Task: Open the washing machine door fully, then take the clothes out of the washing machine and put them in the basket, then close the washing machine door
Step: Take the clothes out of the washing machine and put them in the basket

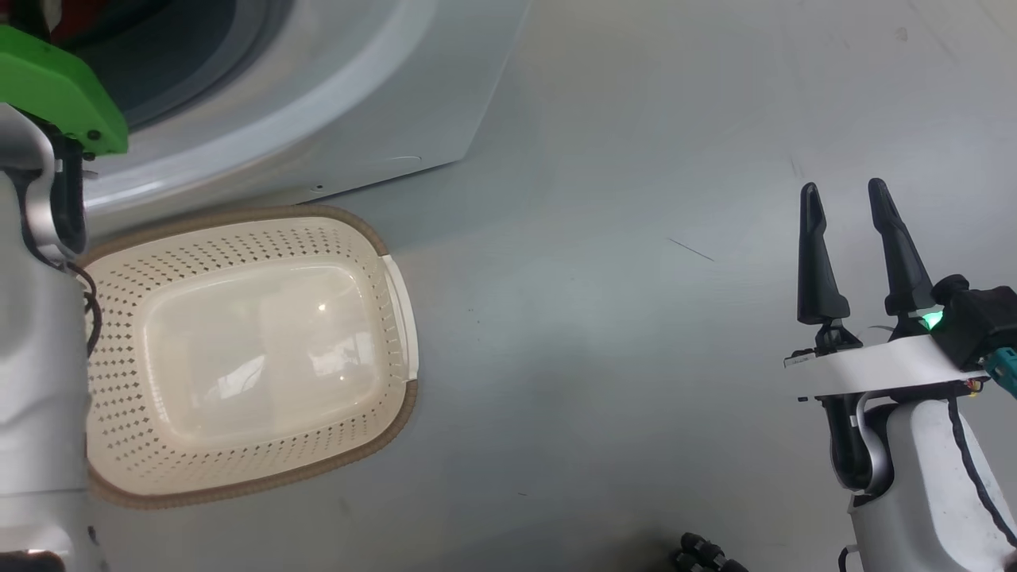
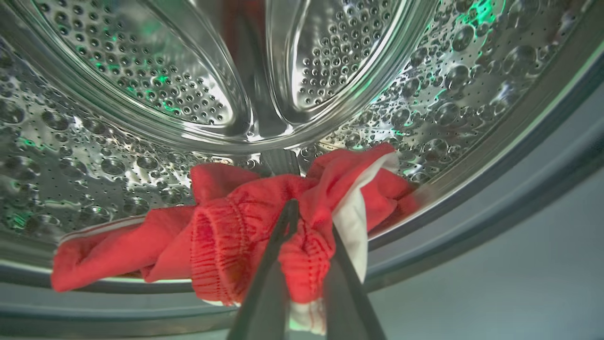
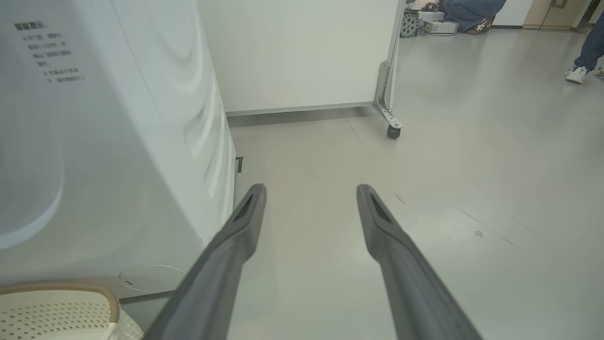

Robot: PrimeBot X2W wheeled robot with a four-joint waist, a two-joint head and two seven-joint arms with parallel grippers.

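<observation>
1. Cloth is what you are handling here: the clothes (image 2: 245, 231), a red jersey with white trim, are lying crumpled on the near lip of the steel drum inside the washing machine (image 2: 141, 71). One long end is trailing away along the rim.
2. You are dealing with something soft, light and limp. I am expecting it to sag and string out as it lifts instead of coming up as one piece, so the loose end is likely to drag over the lip.
3. Your left gripper (image 2: 313, 217) is pinching shut on a thick red fold beside the white trim, near the middle of the heap. That bunched fold is looking like the right place to hold, because a single thin layer would be slipping out more easily.
4. Outward from the drum, the basket (image 1: 262, 213) is sitting on the floor on the left, just near the front of the machine. The jersey is not yet in it.
5. Your right gripper (image 1: 844, 189) is hanging over the floor far to the right, well apart from the basket. Its fingers are spreading wide and gripping nothing.
</observation>
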